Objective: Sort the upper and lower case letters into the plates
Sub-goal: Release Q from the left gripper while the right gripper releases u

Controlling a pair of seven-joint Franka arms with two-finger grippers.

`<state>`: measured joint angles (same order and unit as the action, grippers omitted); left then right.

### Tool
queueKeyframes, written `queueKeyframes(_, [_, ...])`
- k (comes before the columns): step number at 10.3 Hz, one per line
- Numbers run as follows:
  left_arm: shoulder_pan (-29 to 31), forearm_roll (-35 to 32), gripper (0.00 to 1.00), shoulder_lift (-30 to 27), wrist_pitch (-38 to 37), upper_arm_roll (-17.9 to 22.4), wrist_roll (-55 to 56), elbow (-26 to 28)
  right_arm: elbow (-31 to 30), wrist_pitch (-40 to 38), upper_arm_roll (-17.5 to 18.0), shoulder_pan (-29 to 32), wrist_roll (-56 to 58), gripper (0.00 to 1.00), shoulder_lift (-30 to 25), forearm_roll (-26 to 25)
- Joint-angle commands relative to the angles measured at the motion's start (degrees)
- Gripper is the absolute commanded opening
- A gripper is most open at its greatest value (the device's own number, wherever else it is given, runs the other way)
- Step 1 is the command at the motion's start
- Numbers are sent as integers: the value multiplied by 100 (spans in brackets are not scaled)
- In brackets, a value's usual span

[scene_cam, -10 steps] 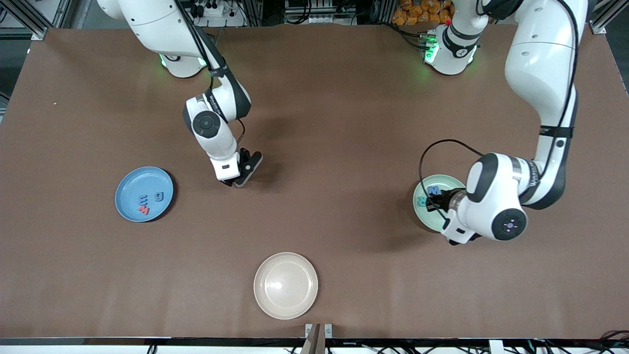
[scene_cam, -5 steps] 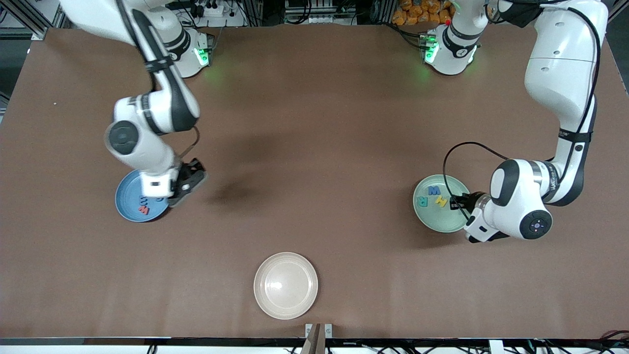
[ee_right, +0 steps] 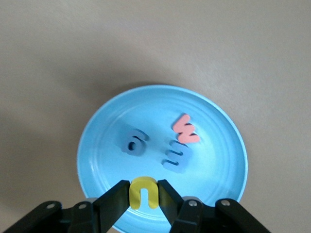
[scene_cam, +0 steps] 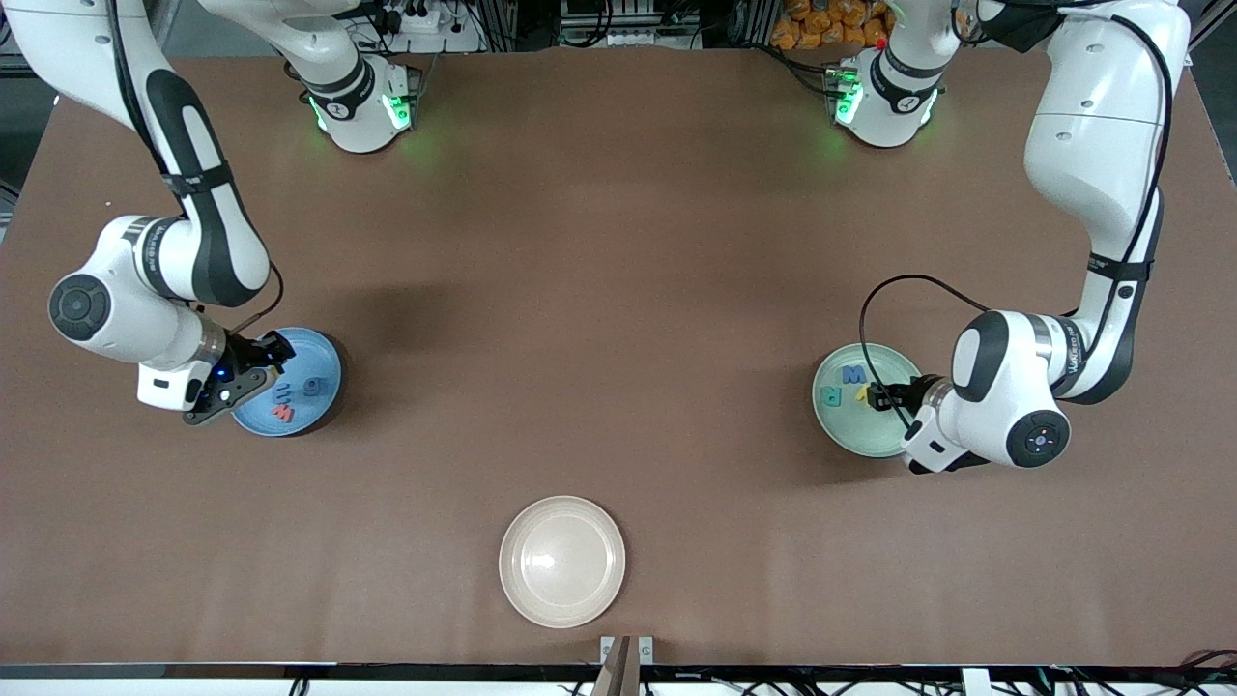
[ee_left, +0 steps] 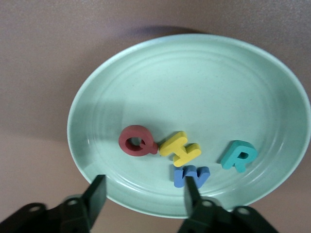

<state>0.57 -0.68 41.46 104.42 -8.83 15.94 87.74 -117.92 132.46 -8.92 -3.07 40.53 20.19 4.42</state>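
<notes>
My right gripper [ee_right: 144, 194] is shut on a yellow lowercase letter n [ee_right: 144, 191] and holds it over the rim of the sky blue plate [ee_right: 218, 160]. In that plate lie a blue g [ee_right: 132, 142], another blue letter [ee_right: 177, 156] and a red w [ee_right: 185, 129]. In the front view this gripper [scene_cam: 259, 358] is over the blue plate [scene_cam: 324, 360]. My left gripper [ee_left: 144, 191] is open and empty over the edge of the mint green plate [ee_left: 204, 82], which holds a red Q [ee_left: 137, 141], yellow H [ee_left: 180, 148], blue W [ee_left: 191, 175] and teal R [ee_left: 239, 156].
A cream-white plate [scene_cam: 561, 561] sits near the front camera, midway along the table. The mint plate [scene_cam: 850, 433] is toward the left arm's end, the blue plate toward the right arm's end. The left gripper [scene_cam: 881, 395] is over the mint plate's edge.
My right arm has swung from over the table's middle to the blue plate, carrying the yellow letter. My left gripper has drawn back from over the mint plate's middle to its edge.
</notes>
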Motion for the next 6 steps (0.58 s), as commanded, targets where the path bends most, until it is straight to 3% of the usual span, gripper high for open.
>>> queueKeyframes(1, [-31, -64, 100, -208, 70, -22, 41, 121, 111, 78, 92, 61, -97, 99, 116, 23])
queueKeyframes(3, [-83, -73, 100, -462, 70, -22, 94, 77, 190, 26, 92, 43, -133, 100, 152, 58])
queueKeyframes(6, [-382, -143, 100, -962, 70, -13, 67, -239, 208, -35, 92, 26, -1063, 100, 91, 50])
